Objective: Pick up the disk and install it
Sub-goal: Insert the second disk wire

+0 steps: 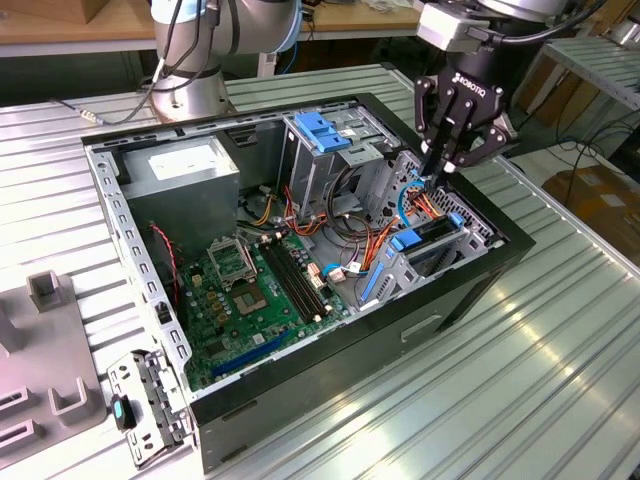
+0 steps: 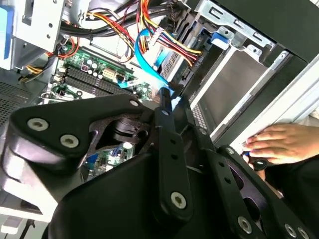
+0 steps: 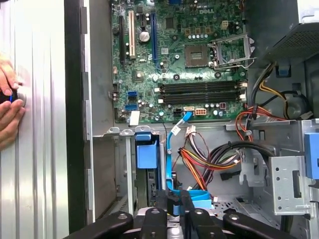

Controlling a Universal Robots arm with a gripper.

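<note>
Pincer (image 1: 445,165) slightly open at the blue cable (image 3: 171,149); the disk (image 1: 430,238) sits in the computer case (image 1: 330,400) bay just below, apart from it

Wrist views close above motherboard (image 3: 184,59)

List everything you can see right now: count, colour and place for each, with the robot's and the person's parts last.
computer case: one, black, open on the ribbed metal table.
motherboard: one, green, on the case floor.
power supply: one, grey, in the case's far corner.
drive cage: one, grey, with a blue-handled bracket on top.
blue plastic carrier rails: blue, in the bay at the exterior view's right; whether the disk sits there I cannot tell.
cables: several, red, orange, yellow, black and blue, between cage and bay.
fixture: one, grey, exterior view's left.
gripper: one, black, over the bay, fingers slightly apart.
hand: a person's, at the case's outer side.
</note>
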